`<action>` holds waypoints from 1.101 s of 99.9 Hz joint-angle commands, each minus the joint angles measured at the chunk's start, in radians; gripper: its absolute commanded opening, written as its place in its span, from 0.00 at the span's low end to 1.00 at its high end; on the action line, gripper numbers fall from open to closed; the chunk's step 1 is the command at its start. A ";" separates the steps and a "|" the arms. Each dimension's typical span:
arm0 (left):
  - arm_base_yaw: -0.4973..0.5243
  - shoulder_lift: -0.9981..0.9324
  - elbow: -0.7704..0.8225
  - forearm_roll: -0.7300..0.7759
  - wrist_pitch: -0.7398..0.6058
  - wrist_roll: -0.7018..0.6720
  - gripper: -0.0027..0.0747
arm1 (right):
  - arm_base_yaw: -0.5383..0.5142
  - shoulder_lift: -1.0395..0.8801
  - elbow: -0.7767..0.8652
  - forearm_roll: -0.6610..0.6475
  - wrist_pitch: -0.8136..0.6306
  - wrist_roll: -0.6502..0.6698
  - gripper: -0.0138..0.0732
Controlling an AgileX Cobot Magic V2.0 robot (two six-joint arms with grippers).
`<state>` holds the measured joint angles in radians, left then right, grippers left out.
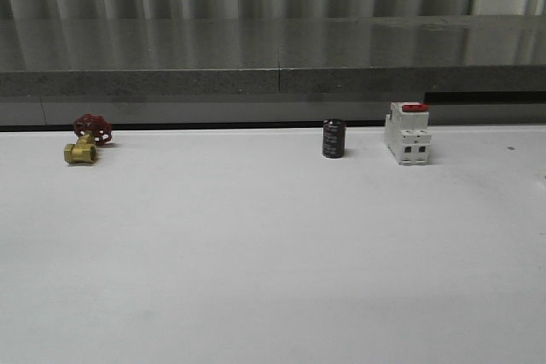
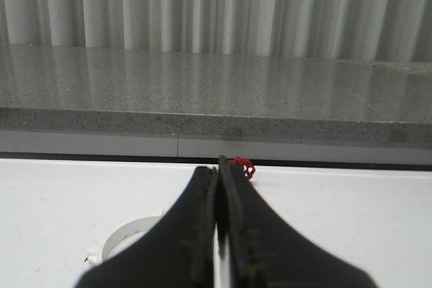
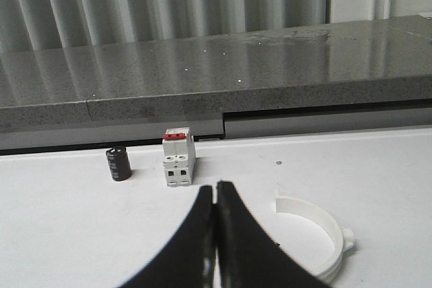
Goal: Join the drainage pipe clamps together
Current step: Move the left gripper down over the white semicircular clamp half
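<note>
Both grippers sit clenched on nothing: the left gripper (image 2: 217,234) has one white half-ring (image 2: 128,234) lying on the table at its eight o'clock; the right gripper (image 3: 214,234) has the other half-ring (image 3: 317,234) at its four o'clock; the step in hand is probably the first pick-up, so each jaw should open wide and pinch its arc mid-curve, leaving the end tabs free to mate; the white table (image 1: 273,262) is smooth, backed by a grey stone ledge (image 1: 273,49) and ribbed wall, with a brass valve (image 1: 85,141), black cylinder (image 1: 333,139) and red-topped switch (image 1: 407,132) along the far edge.
</note>
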<state>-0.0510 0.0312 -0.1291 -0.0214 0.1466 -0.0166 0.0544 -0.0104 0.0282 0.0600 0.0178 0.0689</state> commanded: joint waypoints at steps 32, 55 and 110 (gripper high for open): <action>0.000 0.440 -0.540 0.010 0.490 -0.008 0.01 | -0.005 -0.019 -0.018 -0.004 -0.087 -0.003 0.08; 0.000 0.587 -0.598 -0.044 0.552 -0.008 0.01 | -0.005 -0.019 -0.018 -0.004 -0.087 -0.003 0.08; 0.000 0.673 -0.594 -0.044 0.603 -0.008 0.09 | -0.005 -0.019 -0.018 -0.004 -0.087 -0.003 0.08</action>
<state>-0.0510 0.6885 -0.6911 -0.0529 0.7916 -0.0166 0.0544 -0.0104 0.0282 0.0600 0.0178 0.0689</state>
